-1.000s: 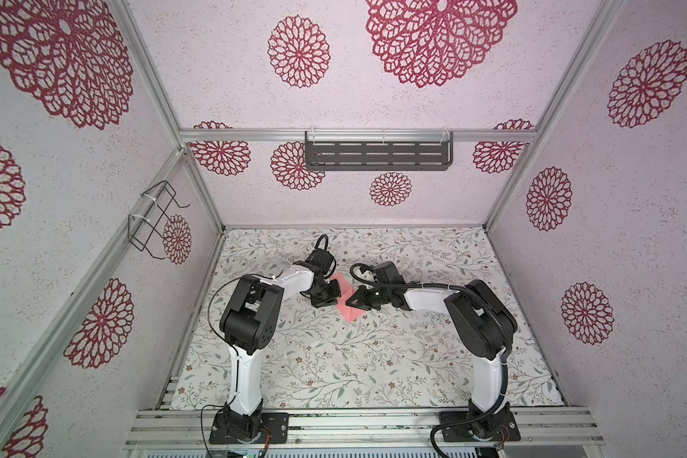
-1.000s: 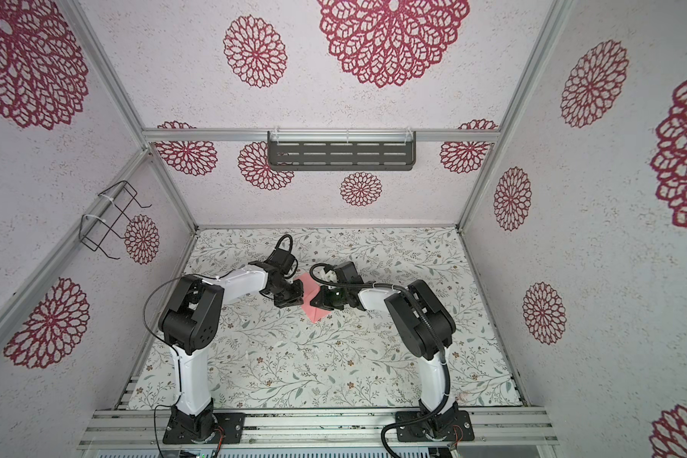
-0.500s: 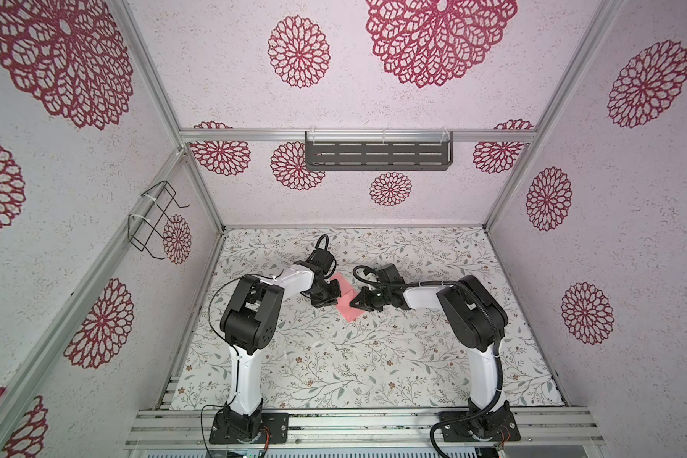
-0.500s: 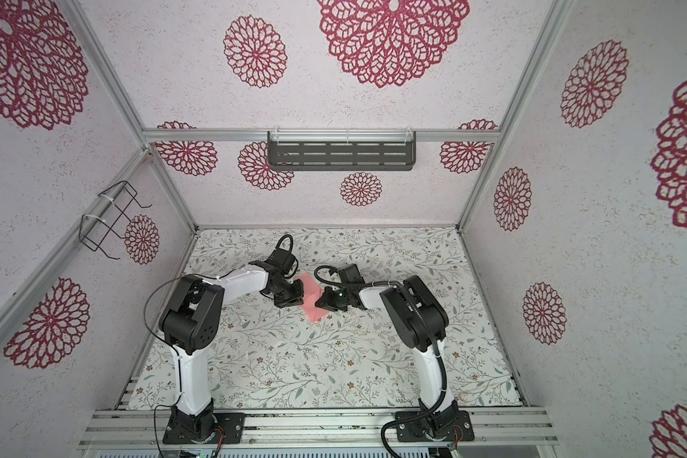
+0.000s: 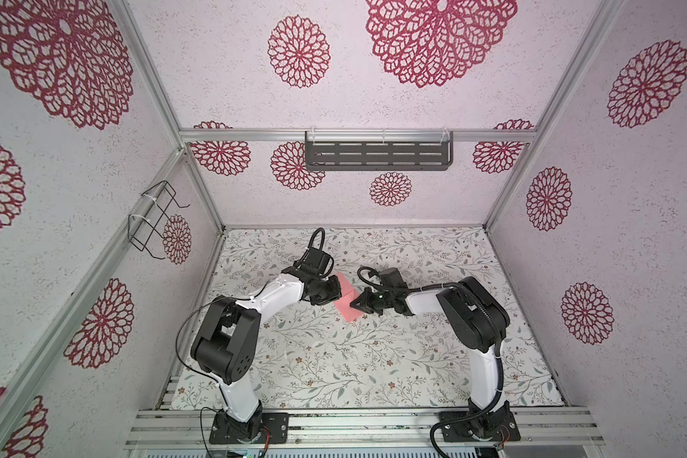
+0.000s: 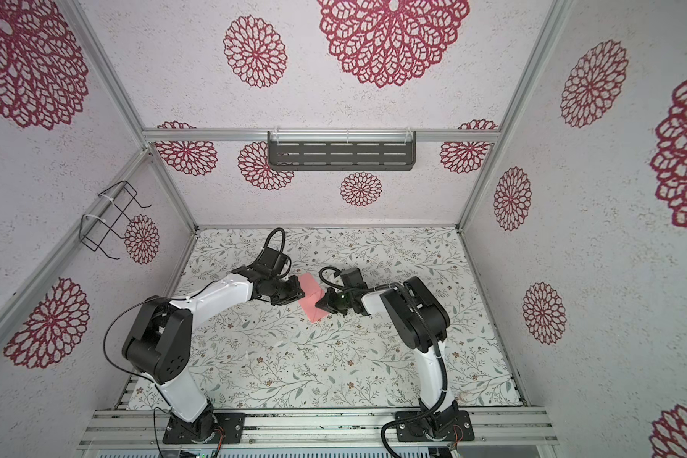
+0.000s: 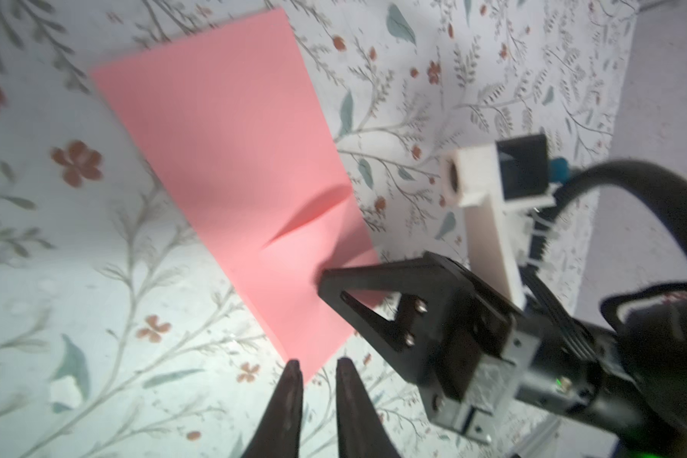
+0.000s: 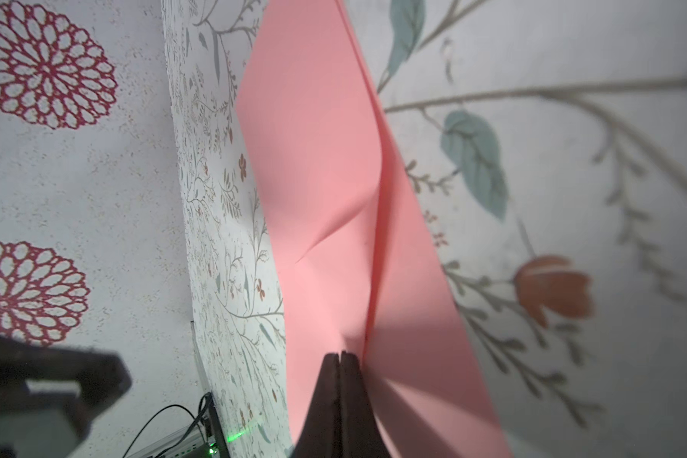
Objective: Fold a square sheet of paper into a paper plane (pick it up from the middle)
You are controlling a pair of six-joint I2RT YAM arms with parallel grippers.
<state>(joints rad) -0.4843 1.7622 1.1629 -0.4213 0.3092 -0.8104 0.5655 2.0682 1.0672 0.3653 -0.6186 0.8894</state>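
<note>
Left wrist view: the square sheet of paper [image 7: 231, 150], already folded to a rectangle, lay on the tabletop [image 5: 334, 357] between both arms. Left gripper [image 7: 316, 363] jaws stood slightly apart and empty, at the sheet's corner. Right gripper [image 8: 340, 355] jaws were closed, seemingly pinching the puckered upper layer's edge. Step judged: early folding. The next move likely needed that flap carried over and creased without dragging the sheet.

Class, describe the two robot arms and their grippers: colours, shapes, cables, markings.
The left arm and right arm: white links, black joints, looping black cables. The left gripper and right gripper: black tapered fingers; green light on the right wrist.
</note>
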